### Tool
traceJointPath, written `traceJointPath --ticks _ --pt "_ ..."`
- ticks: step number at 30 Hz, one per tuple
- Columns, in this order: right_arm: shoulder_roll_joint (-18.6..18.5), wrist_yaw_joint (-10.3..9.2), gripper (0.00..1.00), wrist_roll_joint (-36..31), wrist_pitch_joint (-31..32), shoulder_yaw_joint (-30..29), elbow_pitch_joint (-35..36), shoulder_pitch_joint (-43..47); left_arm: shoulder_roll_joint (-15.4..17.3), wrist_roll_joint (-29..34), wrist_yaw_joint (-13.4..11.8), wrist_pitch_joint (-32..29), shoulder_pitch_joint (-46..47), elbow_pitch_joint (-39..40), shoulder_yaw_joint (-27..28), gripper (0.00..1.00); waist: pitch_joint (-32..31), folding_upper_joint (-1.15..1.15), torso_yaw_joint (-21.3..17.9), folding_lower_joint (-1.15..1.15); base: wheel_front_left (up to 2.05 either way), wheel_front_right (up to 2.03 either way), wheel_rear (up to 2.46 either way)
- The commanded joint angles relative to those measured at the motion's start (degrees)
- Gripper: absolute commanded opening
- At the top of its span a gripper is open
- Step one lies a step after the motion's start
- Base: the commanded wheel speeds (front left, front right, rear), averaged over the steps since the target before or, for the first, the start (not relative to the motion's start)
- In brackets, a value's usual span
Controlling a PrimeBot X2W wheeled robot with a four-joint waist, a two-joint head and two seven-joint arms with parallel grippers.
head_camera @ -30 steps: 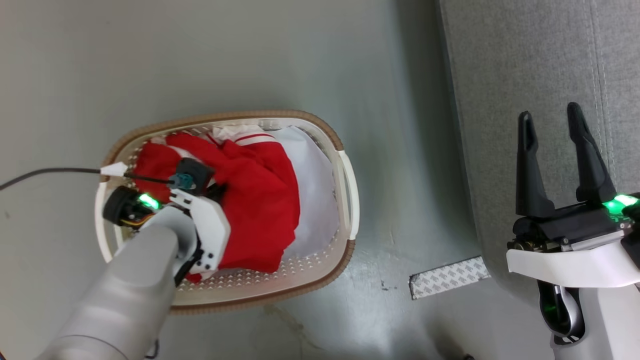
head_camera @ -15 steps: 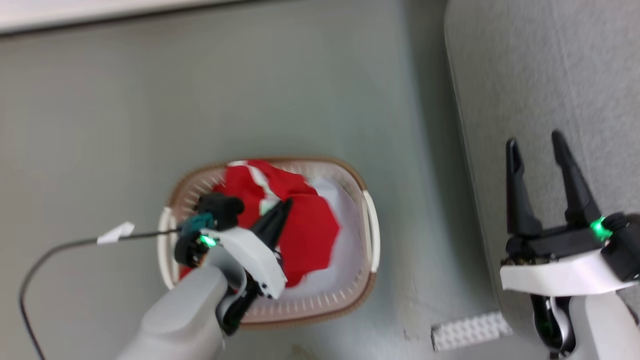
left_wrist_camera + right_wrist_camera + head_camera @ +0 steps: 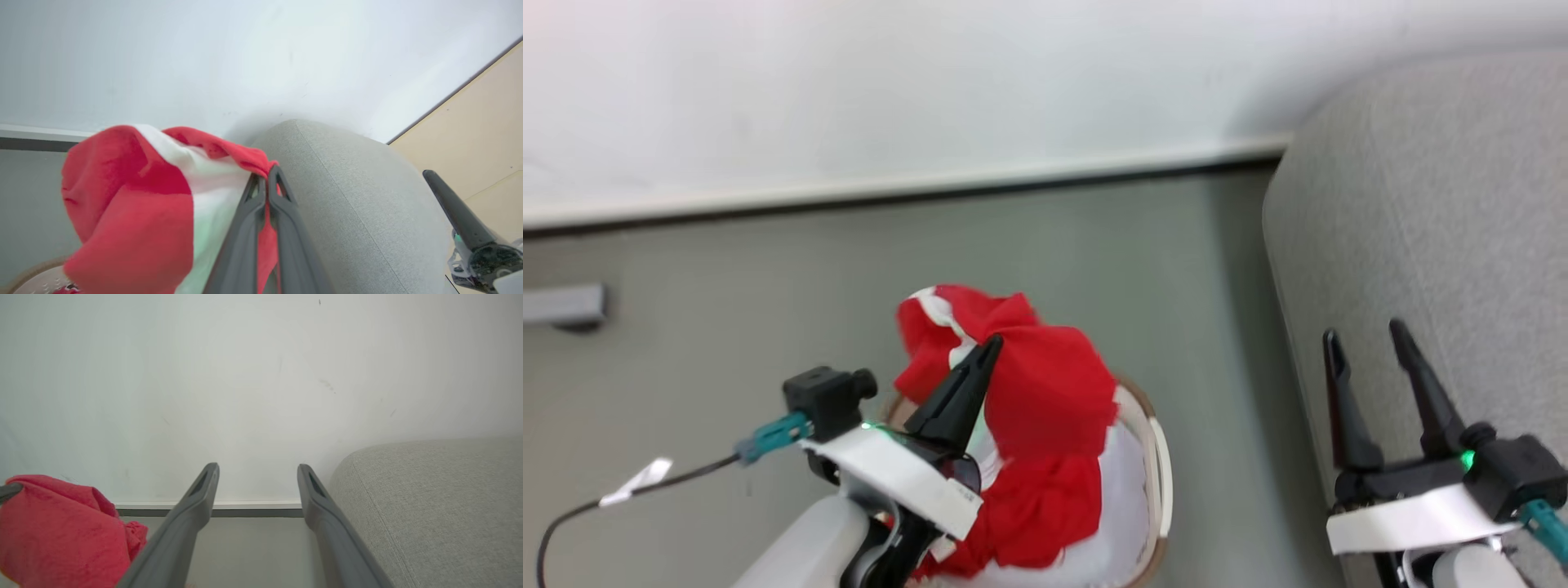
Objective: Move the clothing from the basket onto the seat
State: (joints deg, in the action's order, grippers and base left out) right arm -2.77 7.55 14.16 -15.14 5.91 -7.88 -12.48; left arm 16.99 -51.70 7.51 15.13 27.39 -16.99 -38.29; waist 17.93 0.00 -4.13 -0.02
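My left gripper (image 3: 995,343) is shut on a bunch of red clothing (image 3: 1045,392) with a white stripe, held up above the basket (image 3: 1156,457). The cloth hangs down to the basket, whose cream wall and brown rim show at the bottom edge. In the left wrist view the closed fingertips (image 3: 265,173) pinch the clothing (image 3: 130,196) in front of the grey seat (image 3: 347,183). My right gripper (image 3: 1365,333) stands open and empty beside the seat (image 3: 1421,204). The right wrist view shows its gripper (image 3: 258,467) spread wide, with the clothing (image 3: 53,526) at the left and the seat (image 3: 441,498) at the right.
A white wall (image 3: 931,98) with a dark baseboard runs behind the grey floor (image 3: 727,269). A black cable with a white tag (image 3: 637,482) trails from my left wrist. A grey block (image 3: 564,304) sits by the wall at the far left.
My left gripper has risen with the clothing, pulling it up out of the basket. The head camera has tilted up, so the wall is in view. The right gripper stays open.
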Motion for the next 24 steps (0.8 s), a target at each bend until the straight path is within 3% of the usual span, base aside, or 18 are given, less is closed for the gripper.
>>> traceJointPath --ticks 1,11,24 --pt "-0.2 -0.12 1.0 0.1 0.0 0.2 -0.4 1.2 0.0 0.9 -0.1 0.0 -1.7 1.8 1.6 0.0 -3.9 0.0 0.8 0.02 0.0 0.0 0.0" --pt "-0.2 -0.12 1.0 0.5 0.0 2.9 -2.9 7.0 -2.2 4.9 -0.1 0.0 -11.5 12.0 11.1 0.0 -14.1 0.0 0.1 0.02 0.0 0.0 0.0" --pt "-0.2 -0.12 1.0 -1.6 0.0 8.8 -2.4 10.3 0.7 6.7 -0.1 0.0 -16.9 13.5 10.5 0.0 -19.8 0.0 0.2 0.02 0.0 0.0 0.0"
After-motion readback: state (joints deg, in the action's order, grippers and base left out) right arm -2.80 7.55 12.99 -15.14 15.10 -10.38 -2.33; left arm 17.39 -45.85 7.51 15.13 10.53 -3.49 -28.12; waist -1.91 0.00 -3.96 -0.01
